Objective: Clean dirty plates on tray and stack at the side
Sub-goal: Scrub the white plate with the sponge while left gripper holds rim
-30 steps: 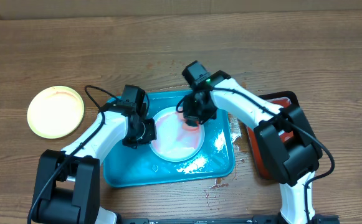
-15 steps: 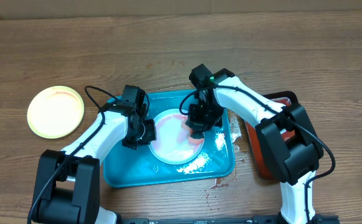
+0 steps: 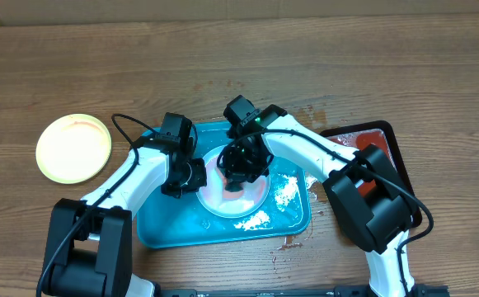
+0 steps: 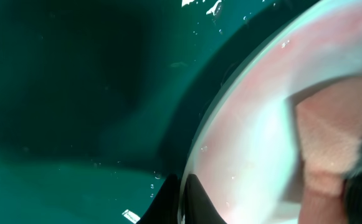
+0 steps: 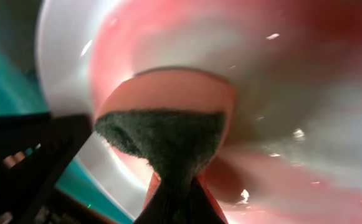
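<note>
Two patches of white glare shine on the near half of the turquoise tray (image 3: 161, 227), at 5 and 3 o'clock from the plate (image 3: 243, 198) that sits in the tray's middle. This plate is pale with a pink-red film across it.

The left gripper (image 3: 196, 175) is clamped on the plate's rim at 9 o'clock. In the left wrist view, its fingers (image 4: 190, 196) pinch the thin rim of the plate (image 4: 249, 118) over the tray floor (image 4: 75, 93). It is in the same place as a second ago.

The right gripper (image 3: 239, 177) is closed on a sponge (image 5: 168, 118). In the right wrist view, the dark scouring face and pinkish foam press against the smeared plate (image 5: 293, 93). The same sponge (image 4: 330, 143) shows at the right edge of the left wrist view.

A second ago this gripper worked the plate's far-right rim, near 1 o'clock. Half a second ago it stood at about 2 o'clock. Now it has swept left to just left of the plate's centre, close to the left gripper. The arm's elbow has swung with it and now uncovers more of the black tray (image 3: 392, 140) with its red pad, at 3 o'clock beyond the turquoise tray.

Well apart at 9 o'clock, a yellow plate (image 3: 72, 147) rests alone on the bare wooden table (image 3: 223, 66), unmoved.
</note>
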Available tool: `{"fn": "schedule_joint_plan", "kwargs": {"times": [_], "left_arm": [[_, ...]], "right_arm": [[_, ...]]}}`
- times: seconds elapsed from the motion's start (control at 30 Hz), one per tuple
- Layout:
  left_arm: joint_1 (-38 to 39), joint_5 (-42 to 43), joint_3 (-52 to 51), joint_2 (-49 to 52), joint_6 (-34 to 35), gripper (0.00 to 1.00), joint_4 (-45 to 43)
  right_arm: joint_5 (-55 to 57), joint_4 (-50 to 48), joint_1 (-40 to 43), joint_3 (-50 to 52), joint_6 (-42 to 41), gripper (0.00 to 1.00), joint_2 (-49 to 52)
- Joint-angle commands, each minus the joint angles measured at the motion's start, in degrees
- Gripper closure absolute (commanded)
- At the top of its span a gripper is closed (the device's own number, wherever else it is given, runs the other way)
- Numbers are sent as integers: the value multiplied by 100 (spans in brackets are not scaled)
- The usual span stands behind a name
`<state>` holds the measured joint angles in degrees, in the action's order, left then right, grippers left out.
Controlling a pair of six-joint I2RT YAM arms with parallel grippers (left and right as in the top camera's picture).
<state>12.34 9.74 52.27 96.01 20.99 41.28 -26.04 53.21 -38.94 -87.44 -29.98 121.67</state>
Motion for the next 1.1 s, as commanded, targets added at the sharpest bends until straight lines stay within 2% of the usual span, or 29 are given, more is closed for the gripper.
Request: {"fn": "schedule_joint_plan", "kwargs": {"times": [0.0, 0.5, 0.8, 1.07], "left_arm": [[-55, -223, -31, 31, 48, 96, 33], [-55, -225, -31, 31, 87, 96, 44], [-55, -225, -31, 31, 87, 96, 39], [-55, -225, -31, 31, 87, 96, 39]], "right_arm": [[651, 55, 149, -28, -160, 96, 83], [2262, 667, 944, -28, -168, 96, 83], [2214, 778, 820, -42, -151, 96, -85], [2177, 804, 704, -227, 28, 96, -870]]}}
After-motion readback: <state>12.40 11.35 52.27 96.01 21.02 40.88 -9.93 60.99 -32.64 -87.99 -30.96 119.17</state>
